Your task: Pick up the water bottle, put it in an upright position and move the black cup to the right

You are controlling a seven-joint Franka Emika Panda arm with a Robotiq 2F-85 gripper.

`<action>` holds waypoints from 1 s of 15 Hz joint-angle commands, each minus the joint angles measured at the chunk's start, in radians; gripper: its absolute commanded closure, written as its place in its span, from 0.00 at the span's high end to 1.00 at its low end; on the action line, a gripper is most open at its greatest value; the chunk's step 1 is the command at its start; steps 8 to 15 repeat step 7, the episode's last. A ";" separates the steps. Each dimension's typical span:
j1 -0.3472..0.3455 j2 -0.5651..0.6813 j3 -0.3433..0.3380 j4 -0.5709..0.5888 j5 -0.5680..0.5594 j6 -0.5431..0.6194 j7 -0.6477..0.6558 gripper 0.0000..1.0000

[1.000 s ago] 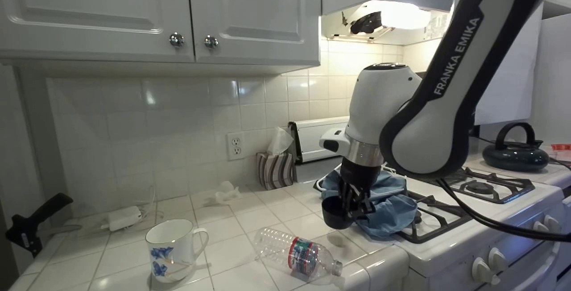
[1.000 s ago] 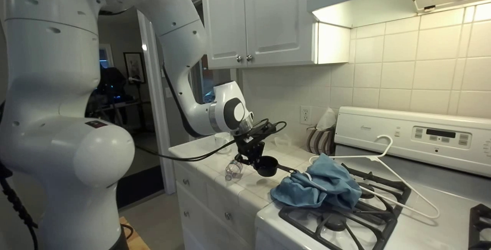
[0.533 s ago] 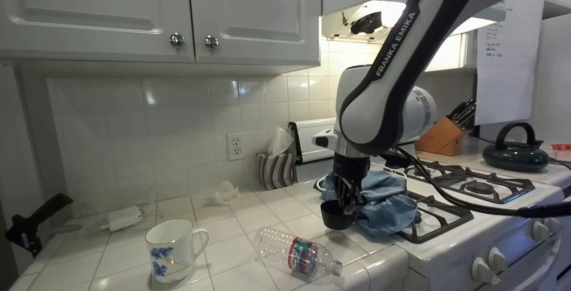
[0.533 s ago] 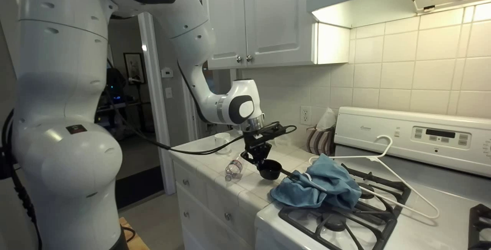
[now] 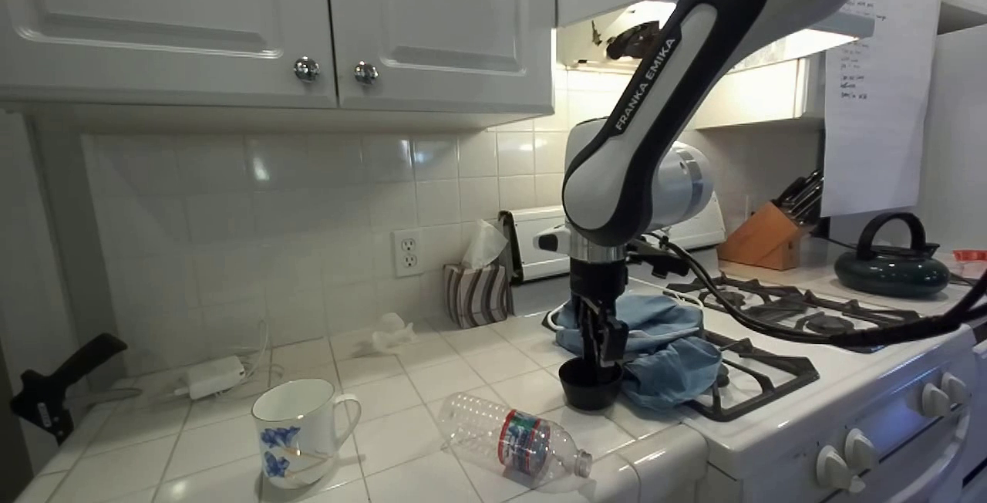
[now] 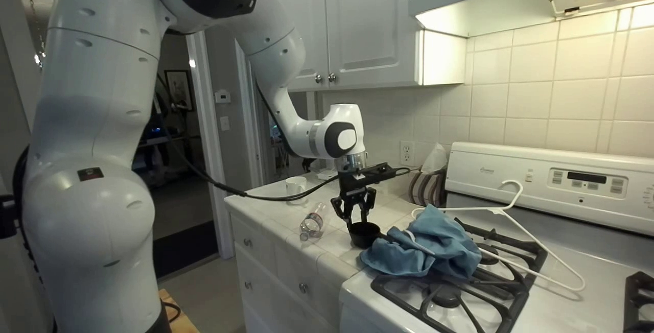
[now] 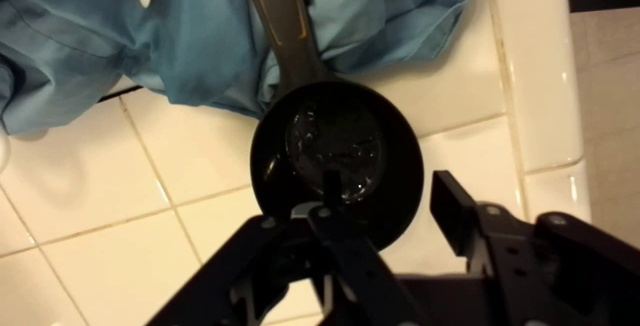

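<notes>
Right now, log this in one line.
squat black handled cup: upright | jaws: open, straddling cup's rim | clear plastic bottle: on its side

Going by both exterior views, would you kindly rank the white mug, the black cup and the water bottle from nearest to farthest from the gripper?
1. Black cup: partly beneath the gripper.
2. Water bottle: lying on its side, to the cup's left in both exterior views.
3. White mug: standing upright, farther left than the bottle.
</notes>
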 commanded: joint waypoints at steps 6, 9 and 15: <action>-0.011 -0.072 0.071 -0.055 -0.048 0.041 -0.002 0.93; -0.011 -0.073 0.072 -0.055 -0.048 0.041 -0.001 0.99; -0.011 -0.073 0.072 -0.055 -0.048 0.041 -0.001 0.99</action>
